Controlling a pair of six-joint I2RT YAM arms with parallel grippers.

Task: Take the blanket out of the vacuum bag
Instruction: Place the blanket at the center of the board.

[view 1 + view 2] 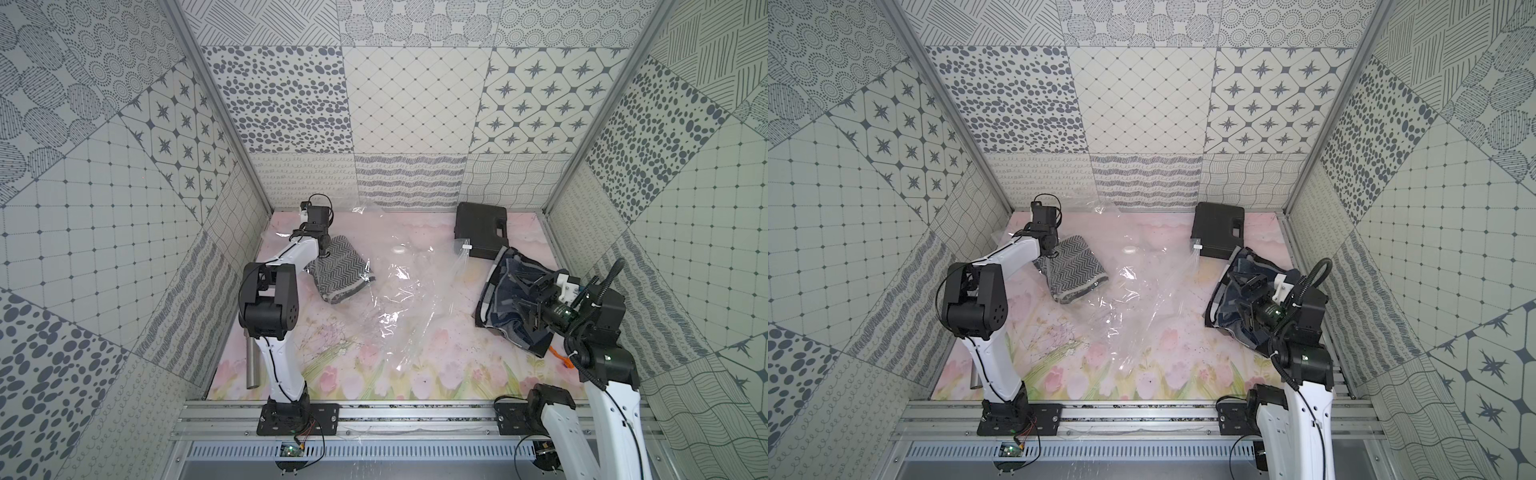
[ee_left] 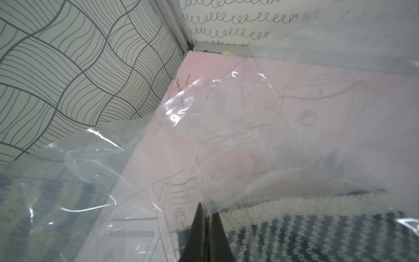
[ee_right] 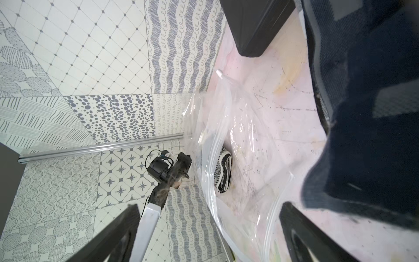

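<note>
My left arm [image 1: 291, 253] stretched to the far corner, left gripper [image 2: 205, 213] pinching the vacuum bag [image 1: 407, 286]. My right gripper [image 3: 209, 205] hung spread above dark cloth [image 1: 496, 299].

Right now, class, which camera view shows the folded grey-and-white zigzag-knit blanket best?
A top view: nearly the whole blanket shows through the clear vacuum bag. Left wrist catches only a near strip; right wrist sees it small, end-on.

Both top views look steeply down over the whole table [image 1: 457, 374]. The wrist cameras sit close, both catching the vacuum bag [image 2: 204, 102].
</note>
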